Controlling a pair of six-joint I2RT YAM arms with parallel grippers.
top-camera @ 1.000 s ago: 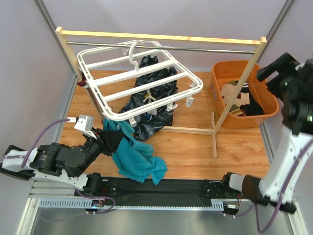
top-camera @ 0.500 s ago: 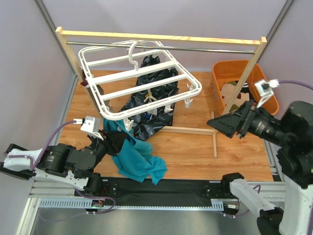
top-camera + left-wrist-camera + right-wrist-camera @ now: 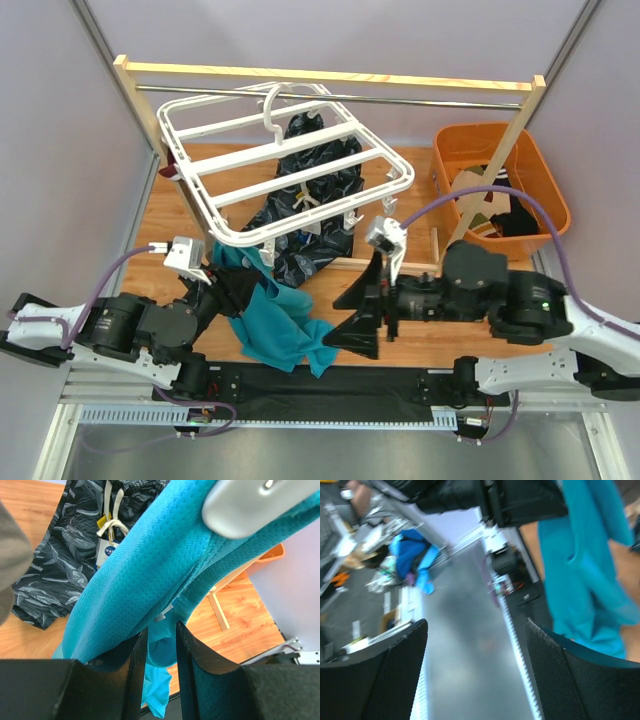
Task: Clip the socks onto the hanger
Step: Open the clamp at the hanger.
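The white hanger [image 3: 290,170] hangs tilted from the metal rail, small clips [image 3: 388,207] dangling under its edge. A teal sock [image 3: 280,325] is lifted at its upper end by my left gripper [image 3: 226,284], just below the hanger's near corner; the rest trails onto the table. In the left wrist view the teal sock [image 3: 150,565] drapes across my gripper [image 3: 156,637], which is shut on it, and a pale rounded plastic piece [image 3: 250,502] sits close above. My right gripper [image 3: 358,316] stands open, high over the table, right of the sock. More socks [image 3: 495,210] lie in the basket.
An orange basket [image 3: 450,180] stands at the back right behind the wooden rack's leg [image 3: 480,195]. A dark glossy patterned cloth [image 3: 310,200] lies under the hanger. The rack's foot [image 3: 437,275] crosses the table. The right wrist view is blurred, showing the table's front rail [image 3: 515,630] and the teal sock [image 3: 585,570].
My right arm has swung in from the far right to high over the table, its open gripper now beside the teal sock. The hanger swayed slightly. The left gripper hardly moved.
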